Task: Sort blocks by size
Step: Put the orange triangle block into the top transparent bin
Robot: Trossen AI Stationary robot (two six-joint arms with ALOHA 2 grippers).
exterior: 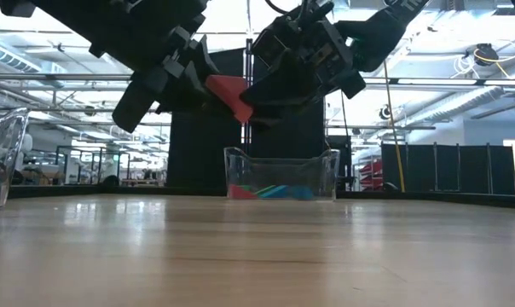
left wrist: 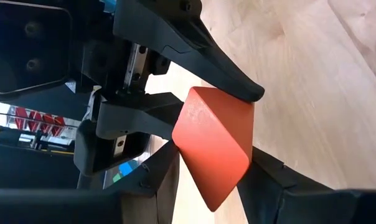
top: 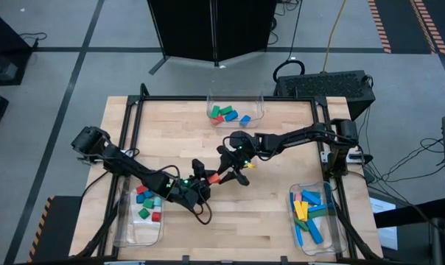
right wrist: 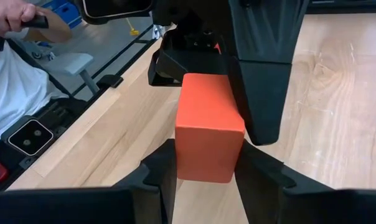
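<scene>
Left bin (top: 128, 230): sitting at the lower left of the high view, on the worktop (top: 267, 213), holding small red, green and cyan blocks (top: 149, 207).
Left arm: reaching from the left edge toward the frame's centre in the high view.
Left gripper (top: 202, 175): closing around the red block (top: 216, 177) from the left; in the left wrist view its fingers (left wrist: 281, 180) are lying against the block's sides, so it is holding it.
Red block: hanging just left of centre in the high view, above the worktop in the low view (exterior: 230, 94), pinched between both grippers.
Right gripper (top: 230, 171): gripping the same block from the right, narrow around it, fingers (right wrist: 263, 168) pressing both sides.
Rear bin (top: 236, 107): standing at the upper centre, holding medium red, green and blue blocks (top: 226, 115).
Right bin (top: 314, 221): lying at the lower right, holding long bars (top: 309, 210) in blue, yellow, pink and green.
Person (right wrist: 14, 56): showing at the upper left of the right wrist view, a hand and white sleeve.
</scene>
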